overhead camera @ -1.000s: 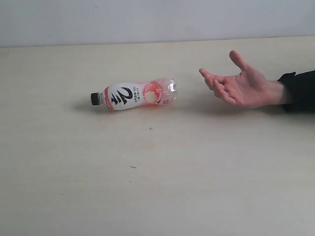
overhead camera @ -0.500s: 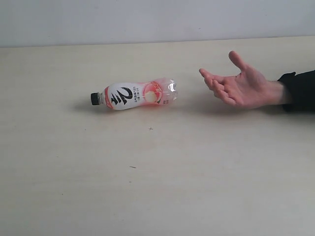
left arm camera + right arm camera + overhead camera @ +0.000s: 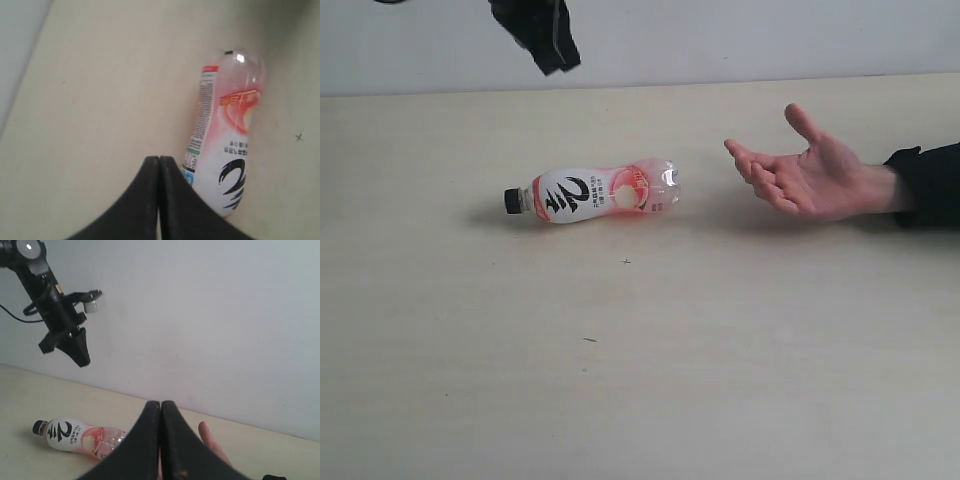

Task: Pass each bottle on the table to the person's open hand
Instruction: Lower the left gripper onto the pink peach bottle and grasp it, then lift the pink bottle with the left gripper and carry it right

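One pink-white bottle with a black cap lies on its side on the pale beige table, cap to the left. It also shows in the left wrist view as the bottle and in the right wrist view as the bottle. The person's open hand rests palm up to its right, black sleeve behind. My left gripper hangs high above the table's far edge, shut and empty. My right gripper is shut, empty, and not seen in the exterior view.
A plain pale wall rises behind the table's far edge. A few tiny dark specks mark the table in front of the bottle. The left arm shows against the wall in the right wrist view.
The left gripper has come into the exterior view at the top, above and behind the bottle. Bottle and hand have not moved.
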Robot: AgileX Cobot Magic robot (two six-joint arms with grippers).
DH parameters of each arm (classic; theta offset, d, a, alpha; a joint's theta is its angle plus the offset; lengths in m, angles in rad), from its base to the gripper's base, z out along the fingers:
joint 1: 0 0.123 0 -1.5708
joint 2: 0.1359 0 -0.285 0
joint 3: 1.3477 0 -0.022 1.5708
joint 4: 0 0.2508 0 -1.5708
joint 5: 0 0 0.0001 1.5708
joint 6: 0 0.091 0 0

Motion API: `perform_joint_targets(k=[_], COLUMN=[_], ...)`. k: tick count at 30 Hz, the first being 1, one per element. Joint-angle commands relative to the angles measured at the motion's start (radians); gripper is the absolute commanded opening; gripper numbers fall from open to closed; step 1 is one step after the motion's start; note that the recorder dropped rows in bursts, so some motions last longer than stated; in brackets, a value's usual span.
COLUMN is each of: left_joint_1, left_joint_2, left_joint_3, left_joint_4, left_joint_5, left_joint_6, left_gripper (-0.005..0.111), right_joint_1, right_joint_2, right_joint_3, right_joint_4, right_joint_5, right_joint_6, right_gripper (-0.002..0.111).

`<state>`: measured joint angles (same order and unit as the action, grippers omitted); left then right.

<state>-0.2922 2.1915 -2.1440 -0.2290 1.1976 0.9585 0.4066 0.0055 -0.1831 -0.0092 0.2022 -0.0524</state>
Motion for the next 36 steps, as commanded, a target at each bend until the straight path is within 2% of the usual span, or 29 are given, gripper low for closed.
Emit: perform_joint_targets(k=[1,4,9,14,18,23,36], left_joint_1=[-0.046,-0.092,-0.154,-0.178,-0.178,-0.178,-0.18], left_joint_2=[0.075,0.1,0.107,0.113,0.137,0.178,0.257], left_joint_3=[-0.019,-0.019,-0.019,-0.019,-0.019,-0.012,-0.012], left_joint_4=[0.042,0.124,0.158,0.162,0.229,0.237,0.245], left_joint_5=[0.023,0.023,0.023,0.023,0.023,0.023,0.023], left_joint_6=[0.123,0.113,0.106,0.043,-0.06,-0.101,-0.083], left_gripper=[0.002,0.017,0.053,0.073,0.076,0.076,0.076], right_joint_1=[0.0,0.0,0.0,0.0,0.0,0.0,0.0], right_joint_2=[-0.005,-0.005,-0.005,-0.005,-0.005,-0.005,-0.005], right_joint_3=[0.003,0.003,0.003,0.003,0.003,0.003,0.003], right_joint_4=[0.002,0.002,0.002,0.003,0.003,0.003,0.003], right_joint_5=[-0.005,-0.005,-0.005,-0.007,-0.007,-0.007,-0.007], right_joint_6=[0.001,0.001,0.001,0.001,0.001,0.001,0.001], right_gripper=[0.0,0.0,0.0,0.0,0.0,0.0,0.0])
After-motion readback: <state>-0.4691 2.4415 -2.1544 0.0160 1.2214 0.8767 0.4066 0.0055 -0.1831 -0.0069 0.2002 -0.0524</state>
